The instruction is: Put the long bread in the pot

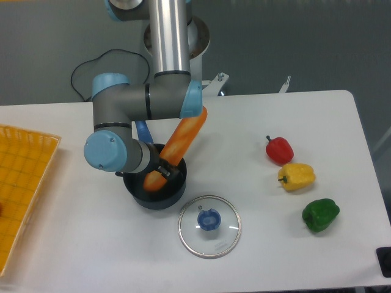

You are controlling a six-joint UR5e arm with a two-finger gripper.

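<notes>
Robotics lab setting: industrial arm [153, 97] mounted at bare white table [293, 244], grey backdrop wall, toy peppers [297, 177], trailing black cable [85, 67].

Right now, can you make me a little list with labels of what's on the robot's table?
bread: long bread leaning with its low end in the pot, top end poking out over the rim
gripper: at the bread's low end, fingers mostly hidden
lid: glass lid flat beside the pot
peppers: red pepper, yellow pepper, green pepper on the right
left edge: yellow tray

Glass lid [209, 226], three peppers [296, 176], yellow tray [21, 183] on white table [275, 256]
</notes>
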